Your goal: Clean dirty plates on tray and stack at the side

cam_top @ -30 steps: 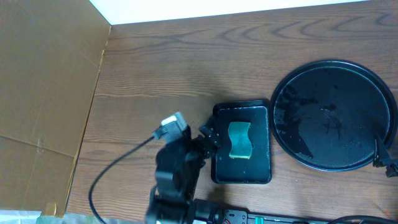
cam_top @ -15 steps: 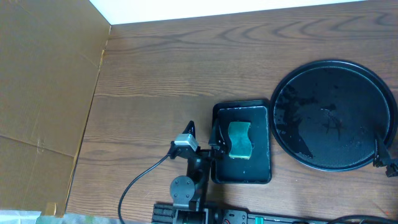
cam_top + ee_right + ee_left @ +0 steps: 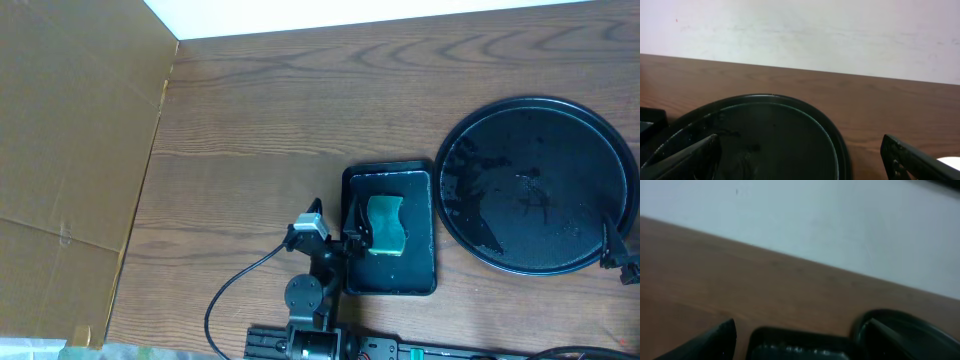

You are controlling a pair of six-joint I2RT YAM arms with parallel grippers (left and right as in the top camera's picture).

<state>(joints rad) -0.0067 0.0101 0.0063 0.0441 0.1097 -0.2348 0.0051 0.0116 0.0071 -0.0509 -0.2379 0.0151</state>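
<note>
No white plates show in any view. The round black tray point(image 3: 540, 185) sits at the right, bare with wet streaks; it also fills the right wrist view point(image 3: 770, 135). My left gripper point(image 3: 338, 218) is open and empty, low at the left edge of a small black rectangular tray point(image 3: 425, 275) that holds a green sponge point(image 3: 386, 225). In the left wrist view the open gripper point(image 3: 805, 352) frames that tray's corner point(image 3: 790, 340). My right gripper point(image 3: 802, 172) is open and empty at the round tray's near right rim, and barely shows in the overhead view point(image 3: 622, 258).
A brown cardboard wall point(image 3: 70, 150) stands along the left side. A white wall point(image 3: 400, 12) runs behind the wooden table point(image 3: 280, 110). A white sliver point(image 3: 951, 163) shows at the lower right edge of the right wrist view; I cannot tell what it is.
My left arm has swung and moved right, ending beside the small tray's left edge. The right gripper and both trays have not moved.
</note>
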